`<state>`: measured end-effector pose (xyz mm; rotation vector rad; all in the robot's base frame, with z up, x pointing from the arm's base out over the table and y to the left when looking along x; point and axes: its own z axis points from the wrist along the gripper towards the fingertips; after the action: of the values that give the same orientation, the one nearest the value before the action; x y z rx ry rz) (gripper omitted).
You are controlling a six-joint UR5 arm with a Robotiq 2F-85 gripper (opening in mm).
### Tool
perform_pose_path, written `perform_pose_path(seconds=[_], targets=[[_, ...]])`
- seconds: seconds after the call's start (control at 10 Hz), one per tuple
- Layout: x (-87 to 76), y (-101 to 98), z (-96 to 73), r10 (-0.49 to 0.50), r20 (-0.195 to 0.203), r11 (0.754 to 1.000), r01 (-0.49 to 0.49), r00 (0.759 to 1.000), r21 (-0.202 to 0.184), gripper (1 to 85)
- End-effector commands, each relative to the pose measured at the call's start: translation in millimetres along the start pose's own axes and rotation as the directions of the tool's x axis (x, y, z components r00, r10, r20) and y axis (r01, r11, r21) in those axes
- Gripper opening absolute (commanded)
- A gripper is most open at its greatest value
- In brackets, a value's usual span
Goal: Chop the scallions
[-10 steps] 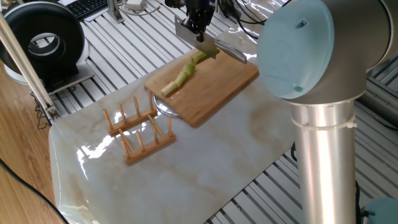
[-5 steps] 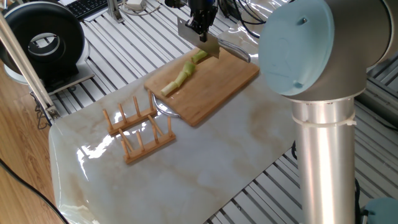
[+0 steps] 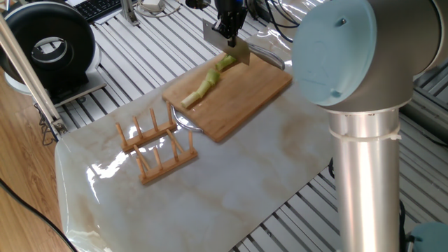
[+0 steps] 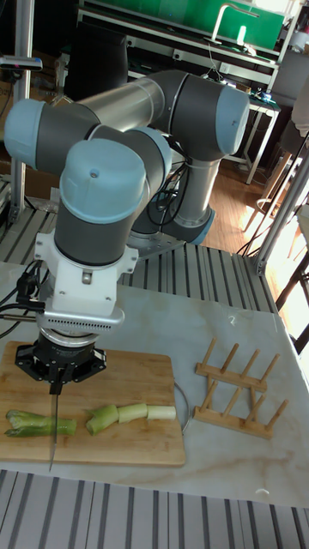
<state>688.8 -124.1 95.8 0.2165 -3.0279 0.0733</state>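
The scallions (image 3: 206, 82) lie along a bamboo cutting board (image 3: 241, 105). In the tall fixed view the scallions (image 4: 103, 418) show as a green leafy end at the left, a gap, then three short pale segments (image 4: 148, 413) in a row. My gripper (image 3: 228, 29) is shut on a silver knife (image 3: 227, 45), whose blade hangs just above the green end of the stalk. From the tall fixed view the gripper (image 4: 56, 388) holds the knife (image 4: 53, 429) edge-on, pointing down over the green end.
A wooden peg rack (image 3: 157, 145) stands in front of the board on the marble slab (image 3: 210, 189). A metal ring (image 3: 183, 123) pokes out under the board's near edge. A black round device (image 3: 49, 49) sits at the far left. The arm's big joint (image 3: 350, 56) fills the right foreground.
The knife and gripper have come down a little and shifted slightly right. The scallions and board have not moved.
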Motion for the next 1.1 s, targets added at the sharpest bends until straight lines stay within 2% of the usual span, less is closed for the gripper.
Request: perform_pose_path(seconds=[0.0,0.3,0.6,1.0], targets=[[1.2,-3.9,2.2,0.006,0.003,1.000,-0.006,1.000,-0.012,1.3],[-5.6,-2.5,6.2,0.004,0.027,1.000,-0.003,1.000,-0.024,1.3],[-7.6,-5.1,7.5,0.000,0.035,1.000,0.001,0.999,-0.018,1.3],[-10.9,-0.7,7.4,-0.005,0.049,0.999,0.006,0.999,-0.036,1.3]])
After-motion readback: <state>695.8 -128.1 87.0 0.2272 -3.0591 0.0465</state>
